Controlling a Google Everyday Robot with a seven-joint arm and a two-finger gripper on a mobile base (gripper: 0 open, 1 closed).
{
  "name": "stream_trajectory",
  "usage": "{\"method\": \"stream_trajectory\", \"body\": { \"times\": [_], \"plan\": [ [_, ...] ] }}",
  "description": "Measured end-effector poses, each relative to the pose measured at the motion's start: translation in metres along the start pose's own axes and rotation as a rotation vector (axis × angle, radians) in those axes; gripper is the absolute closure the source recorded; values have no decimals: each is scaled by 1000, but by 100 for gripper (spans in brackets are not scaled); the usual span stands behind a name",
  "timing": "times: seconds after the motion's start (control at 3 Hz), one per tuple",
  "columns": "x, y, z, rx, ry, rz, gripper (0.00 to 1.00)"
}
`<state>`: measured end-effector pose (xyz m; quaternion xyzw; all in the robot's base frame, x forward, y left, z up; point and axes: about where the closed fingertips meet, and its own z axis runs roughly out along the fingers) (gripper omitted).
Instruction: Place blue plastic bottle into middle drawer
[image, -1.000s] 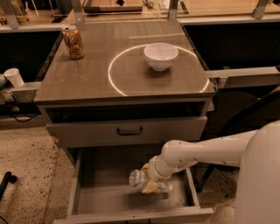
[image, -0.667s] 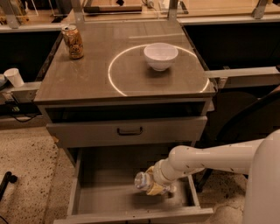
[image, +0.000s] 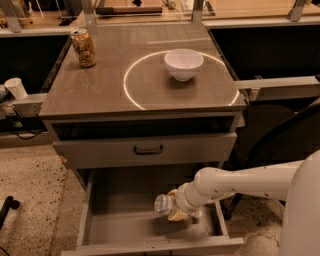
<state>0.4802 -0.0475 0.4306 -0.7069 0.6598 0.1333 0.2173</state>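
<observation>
The blue plastic bottle (image: 162, 204), small, clear and pale, lies on its side in my gripper (image: 176, 212), with one end pointing left. The gripper reaches in from the right on a white arm and is opening around the bottle. It is letting go of the bottle in the open middle drawer (image: 117, 207), in the drawer's right half. A shadow lies on the drawer floor under the bottle. I cannot tell whether the bottle touches the floor.
A closed drawer front with a black handle (image: 148, 149) sits above the open drawer. On the cabinet top (image: 100, 85) stand a white bowl (image: 183, 63) and a brown-orange drink can (image: 83, 47). A white cup (image: 16, 88) sits on a ledge at left.
The arm and the bottle have shifted slightly to the right over the drawer. The grip on the bottle is loosening.
</observation>
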Motion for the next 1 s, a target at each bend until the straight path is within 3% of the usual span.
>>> {"method": "stream_trajectory", "body": {
  "times": [0.33, 1.0],
  "plan": [
    [0, 0, 0, 0, 0, 0, 4],
    [0, 0, 0, 0, 0, 0, 0]
  ]
}}
